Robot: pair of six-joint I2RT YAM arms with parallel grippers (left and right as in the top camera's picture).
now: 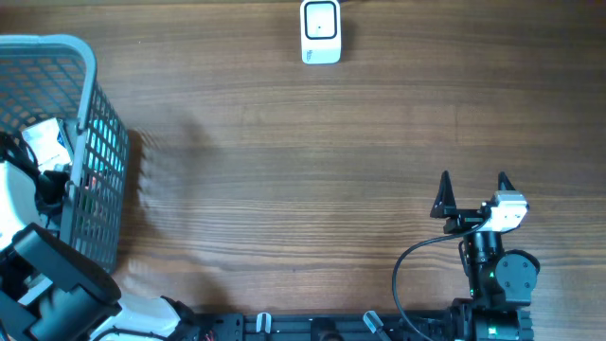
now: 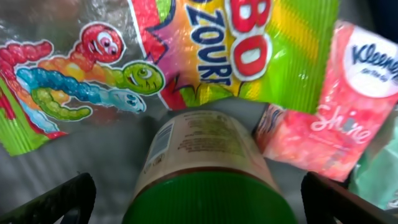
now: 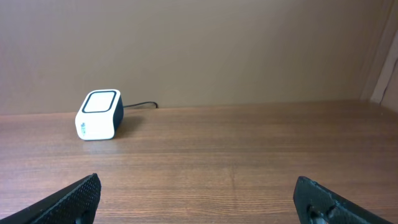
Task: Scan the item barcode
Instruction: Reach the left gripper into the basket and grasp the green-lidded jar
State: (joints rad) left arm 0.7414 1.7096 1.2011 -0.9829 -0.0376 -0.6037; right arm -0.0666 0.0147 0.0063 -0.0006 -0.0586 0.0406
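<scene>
Inside the grey mesh basket at the left edge of the wooden table, the left gripper hangs with its jaws spread wide on either side of a green-lidded jar, gripping nothing. The jar stands upright among the goods, lid toward the camera, with a bright sweets bag behind it and a pink tissue pack just to its right. At the near right of the table, the right gripper is also fully open and empty, pointing toward the far edge. There the white barcode scanner stands, well apart from both arms.
</scene>
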